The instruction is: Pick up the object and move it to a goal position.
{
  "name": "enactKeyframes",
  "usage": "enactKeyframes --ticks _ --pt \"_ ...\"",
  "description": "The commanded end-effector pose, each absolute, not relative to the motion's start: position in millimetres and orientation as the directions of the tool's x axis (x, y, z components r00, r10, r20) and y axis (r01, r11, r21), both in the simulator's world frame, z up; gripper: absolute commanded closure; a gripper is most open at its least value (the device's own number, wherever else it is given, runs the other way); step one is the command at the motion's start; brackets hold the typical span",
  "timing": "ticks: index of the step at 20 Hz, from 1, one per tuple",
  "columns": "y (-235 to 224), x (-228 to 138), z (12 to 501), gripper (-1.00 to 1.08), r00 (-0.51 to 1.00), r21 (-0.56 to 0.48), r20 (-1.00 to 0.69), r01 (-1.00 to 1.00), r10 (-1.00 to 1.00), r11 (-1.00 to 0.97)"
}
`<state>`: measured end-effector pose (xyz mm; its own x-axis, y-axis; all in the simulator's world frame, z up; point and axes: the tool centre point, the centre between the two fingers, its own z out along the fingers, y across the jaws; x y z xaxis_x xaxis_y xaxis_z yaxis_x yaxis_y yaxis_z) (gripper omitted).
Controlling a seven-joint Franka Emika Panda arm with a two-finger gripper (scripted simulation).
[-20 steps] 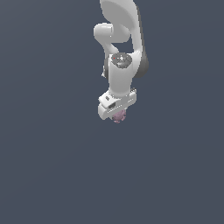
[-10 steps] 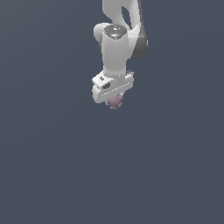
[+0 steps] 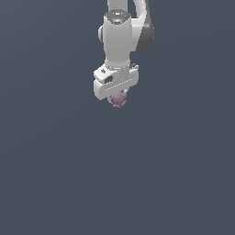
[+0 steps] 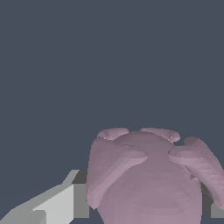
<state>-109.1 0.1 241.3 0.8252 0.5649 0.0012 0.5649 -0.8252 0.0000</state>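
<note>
Between the fingers of the white claw [image 3: 118, 97], directly beneath its palm, the knobbly pink object [image 3: 119, 99] is seen clamped and held above the plain dark background.

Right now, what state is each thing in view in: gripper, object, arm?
gripper: shut on the pink object, pointing down.
pink object: held between the fingers, intact, its lower part showing below the gripper.
arm: upright above the gripper, over the plain dark ground.
</note>
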Motion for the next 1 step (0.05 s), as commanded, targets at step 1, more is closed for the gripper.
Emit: enactKeyframes --ticks 1 --pt "-0.5 -110.4 243.4 1.08 0.825 -0.001 0.001 0.565 0.565 -0.825"
